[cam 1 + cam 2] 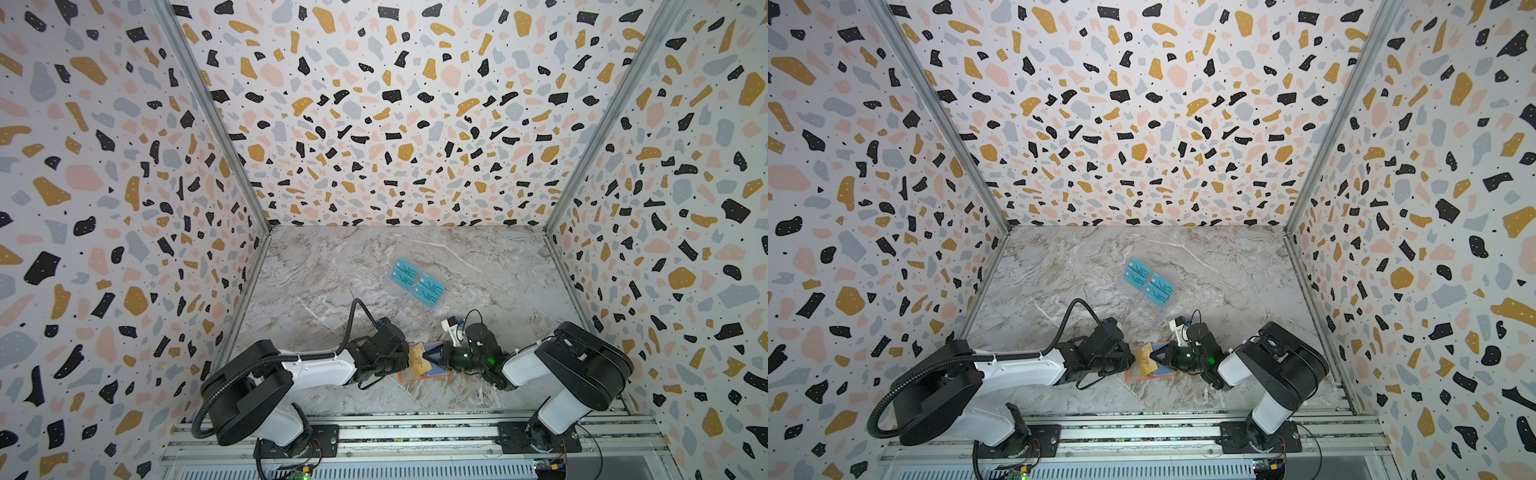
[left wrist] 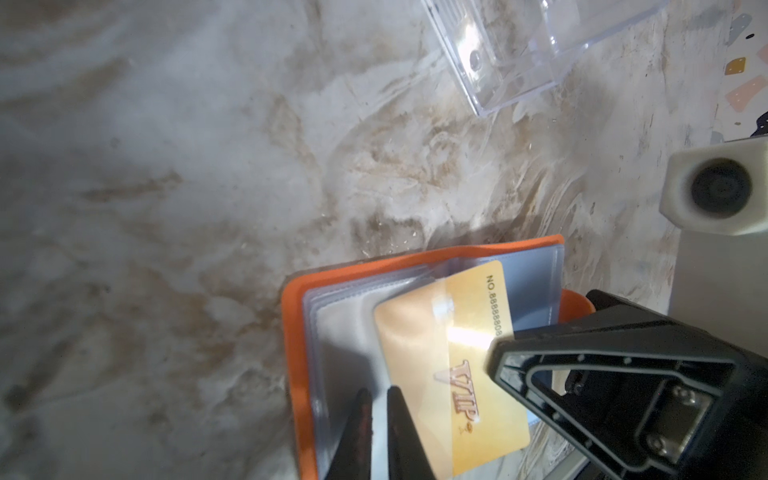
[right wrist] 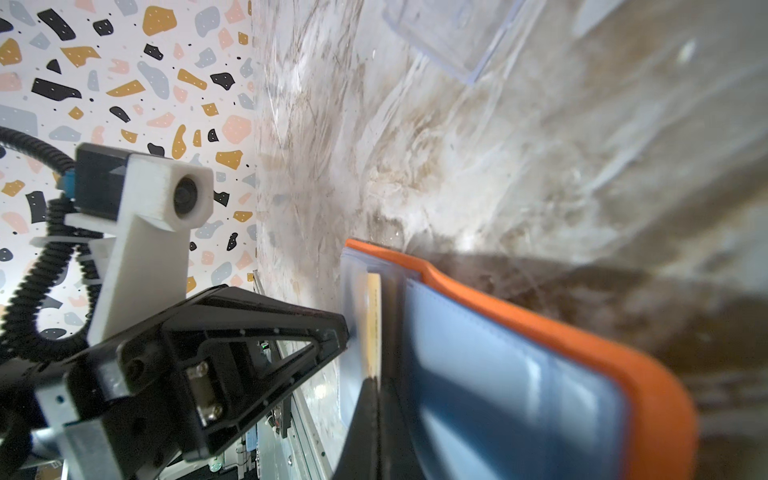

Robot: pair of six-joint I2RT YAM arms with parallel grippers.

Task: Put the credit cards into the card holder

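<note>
Pinching gold card by one long edge in right gripper, fingers clamped flat on it. Presenting it straight ahead of those fingertips, long axis crosswise to them, free long edge leading toward left gripper. Meeting that gripper tip to tip in both top views, over holder spread open on table directly beneath both sets of fingers. Showing left fingers almost together on edge of clear sleeve, just beside card's leading edge, nipping it as far as can be seen. Seeing clear plastic over part of card; cannot tell how deep inside. Judging step as mid-insertion. Counting right arm as nearer, card in its grip, so expecting next push from it: along its own finger line, toward left fingers, sleeve pinned against the shove. Reaching low from either side, left gripper pointing steeply down, right one flatter, forearms aimed inward, wrists close above table. Risking a buckled sleeve or skewed card on any snag of leading edge against a plastic lip. Leaving teal cards well beyond both sets of fingertips, ranked on clear stand, stand's bare near end between them and fingers; needing a fresh forward reach.
</note>
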